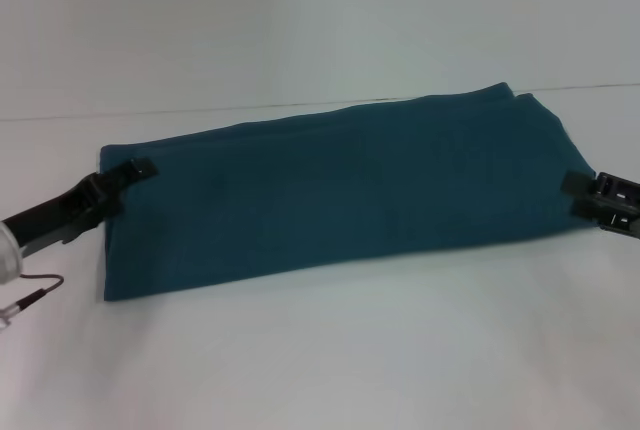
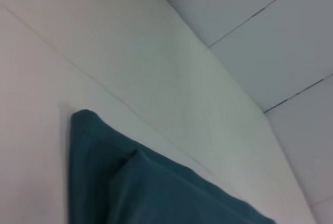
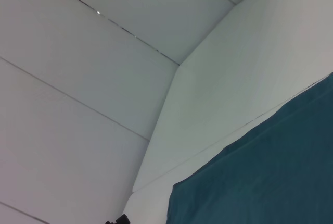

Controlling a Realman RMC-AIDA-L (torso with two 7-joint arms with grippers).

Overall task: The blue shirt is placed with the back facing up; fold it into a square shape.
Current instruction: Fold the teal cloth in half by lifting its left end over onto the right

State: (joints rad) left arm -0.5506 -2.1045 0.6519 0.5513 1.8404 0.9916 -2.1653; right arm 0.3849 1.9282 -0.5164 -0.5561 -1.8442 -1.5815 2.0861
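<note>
Already folded into a long band, the blue shirt [image 1: 340, 190] lies flat across the white tabletop [image 1: 330, 360], running from the near left to the far right. At its left end the left claw [image 1: 128, 172] reaches in low, its black fingers [image 1: 140, 165] touching the cloth's far-left corner, though whether they are clamped on the fabric or merely resting there cannot be told. At the opposite end the right claw [image 1: 590, 200] sits against the shirt's right edge, its grip likewise impossible to make out.

R tool [image 1: 600, 200] cut by frame edge; both tools' tips hidden at blue shirt [image 1: 340, 190].
</note>
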